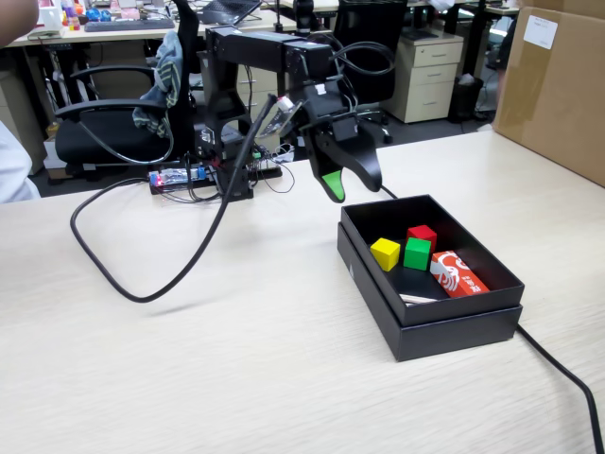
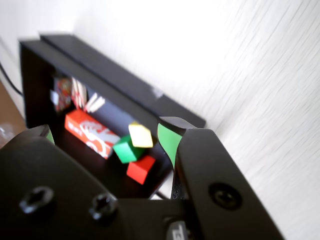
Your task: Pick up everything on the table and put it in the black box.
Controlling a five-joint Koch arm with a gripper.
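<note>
The jaws of the black gripper (image 1: 342,183) with green pads were seen parted and empty, hung in the air just beyond the far left corner of the shallow matte black cardboard box (image 1: 454,326) in the fixed view; in the wrist view a clear gap was shown between the two green-tipped fingers. The small plain yellow cube (image 1: 385,253) was found lying inside the box, just beside a green cube (image 1: 417,253) and a red cube (image 1: 423,233), with a red and white printed packet (image 1: 458,274) near them on the box floor. Apart from the box, cables and the arm's base, nothing loose was seen on the pale beige wood-grain table (image 1: 236,378). The placing step was judged finished, so the next move was thought to call only for a retreat away from the box.
</note>
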